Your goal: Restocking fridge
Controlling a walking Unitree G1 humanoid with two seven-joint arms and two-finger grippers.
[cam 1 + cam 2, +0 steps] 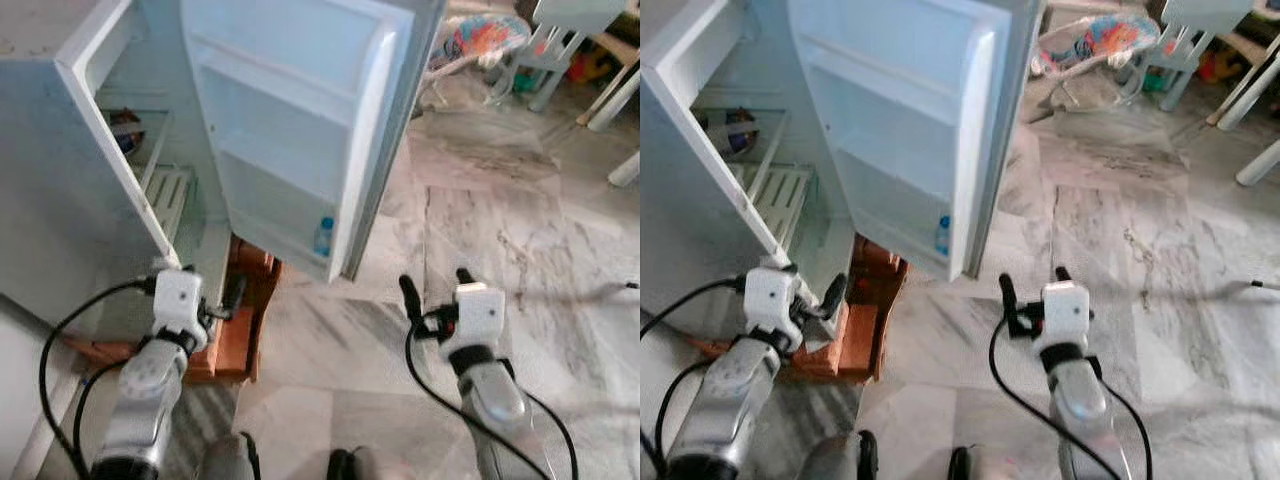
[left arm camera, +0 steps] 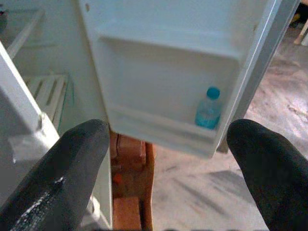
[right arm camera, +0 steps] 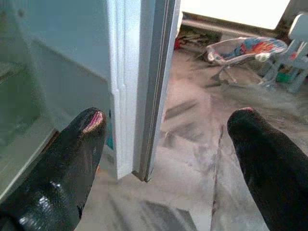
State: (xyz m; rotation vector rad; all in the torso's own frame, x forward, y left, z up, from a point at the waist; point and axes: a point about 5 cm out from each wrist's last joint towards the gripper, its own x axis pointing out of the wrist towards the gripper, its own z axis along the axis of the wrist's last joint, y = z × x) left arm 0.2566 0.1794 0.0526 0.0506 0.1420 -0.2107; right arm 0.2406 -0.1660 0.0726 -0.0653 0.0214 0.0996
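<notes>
The white fridge [image 1: 60, 180] stands at the left with its door [image 1: 300, 120] swung wide open. A small clear water bottle with a blue cap [image 1: 323, 237] stands upright in the door's lowest shelf, also seen in the left wrist view as the bottle [image 2: 208, 108]. My left gripper [image 1: 205, 290] is open and empty, low in front of the fridge body and left of the door. My right gripper [image 1: 436, 285] is open and empty over the floor, right of the door's edge [image 3: 154, 86]. Inside the fridge, a dark item [image 1: 125, 135] lies on an upper shelf above a white slatted shelf [image 1: 170, 195].
The fridge rests on a low orange-brown wooden stand [image 1: 240, 320]. Grey marble floor [image 1: 500, 200] stretches to the right. A colourful baby bouncer [image 1: 480, 40] and white furniture legs [image 1: 555, 60] stand at the far right.
</notes>
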